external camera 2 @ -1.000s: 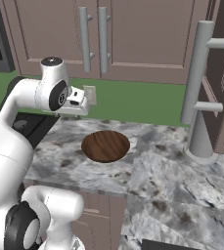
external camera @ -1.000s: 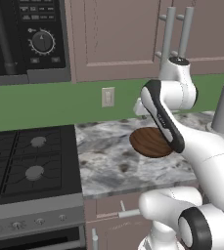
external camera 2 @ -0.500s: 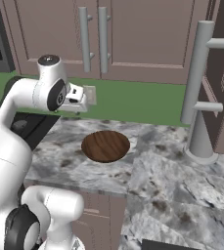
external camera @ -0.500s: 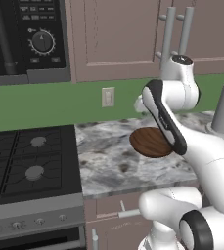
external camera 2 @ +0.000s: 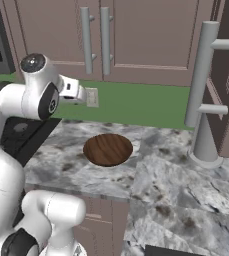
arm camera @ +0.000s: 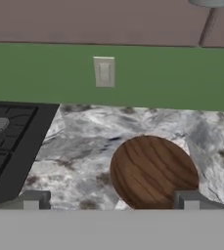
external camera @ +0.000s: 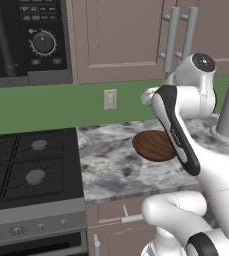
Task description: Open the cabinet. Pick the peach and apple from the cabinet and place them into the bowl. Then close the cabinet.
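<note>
The fingers stand wide apart with nothing between them. In the hand view the two grey tips rise at the bottom, one over the speckled stone near the stove, the other at the near rim of the bowl. The fingers hang in the air above the surface, not touching anything.

The bowl, wide, shallow and dark brown with a wood grain, sits upright on the marbled grey surface and holds nothing. From the right base view the bowl lies about midway between the front and back of the surface, below and a little to the right of the white hand, which reaches out toward the green wall. From the left base view the bowl is partly covered by the arm's dark-striped forearm.

On the green wall behind the bowl is a pale wall switch. To the left of the bowl, a black gas stove adjoins the surface, and above it a black microwave with a dial is set into the wall.

The cabinet hangs above the green wall, its two panelled doors closed, the two long grey bar handles side by side at the middle seam. The peach and the apple cannot be seen. At the right end of the surface stands a plain grey cylinder.
</note>
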Robot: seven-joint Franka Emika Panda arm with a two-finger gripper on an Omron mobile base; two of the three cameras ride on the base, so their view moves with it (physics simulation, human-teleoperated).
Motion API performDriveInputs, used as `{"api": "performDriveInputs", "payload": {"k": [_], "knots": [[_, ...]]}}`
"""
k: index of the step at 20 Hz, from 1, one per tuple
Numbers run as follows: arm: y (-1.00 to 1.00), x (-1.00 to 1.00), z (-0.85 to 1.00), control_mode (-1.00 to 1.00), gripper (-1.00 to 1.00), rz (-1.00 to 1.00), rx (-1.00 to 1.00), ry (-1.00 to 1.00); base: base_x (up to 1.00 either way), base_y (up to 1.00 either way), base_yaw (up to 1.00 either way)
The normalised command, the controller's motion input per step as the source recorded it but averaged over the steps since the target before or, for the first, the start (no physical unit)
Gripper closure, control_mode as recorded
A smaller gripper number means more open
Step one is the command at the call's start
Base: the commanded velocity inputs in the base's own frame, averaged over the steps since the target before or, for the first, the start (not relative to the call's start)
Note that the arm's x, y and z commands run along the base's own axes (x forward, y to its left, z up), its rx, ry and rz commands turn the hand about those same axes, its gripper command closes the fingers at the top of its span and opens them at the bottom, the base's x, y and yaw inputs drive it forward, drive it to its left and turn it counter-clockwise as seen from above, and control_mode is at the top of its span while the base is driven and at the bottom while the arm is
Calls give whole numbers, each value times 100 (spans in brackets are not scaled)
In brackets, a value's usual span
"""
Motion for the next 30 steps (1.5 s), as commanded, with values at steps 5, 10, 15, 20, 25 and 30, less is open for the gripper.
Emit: {"api": "performDriveInputs", "payload": {"k": [5, 10, 15, 20, 25, 30], "knots": [[0, -28, 31, -100, -100, 0, 0, -33, 0, 0, 0], [-1, -37, 37, -100, -100, 0, 0, -39, 0, 0, 0], [-3, -39, 49, -100, -100, 0, 0, -42, 0, 0, 0], [-2, -25, 58, -100, -100, 0, 0, -34, 0, 0, 0], [-2, -17, 58, -100, -100, -1, 0, -28, 0, 0, 0], [0, -1, 24, -100, -100, 0, 0, -11, 0, 0, 0]]}}
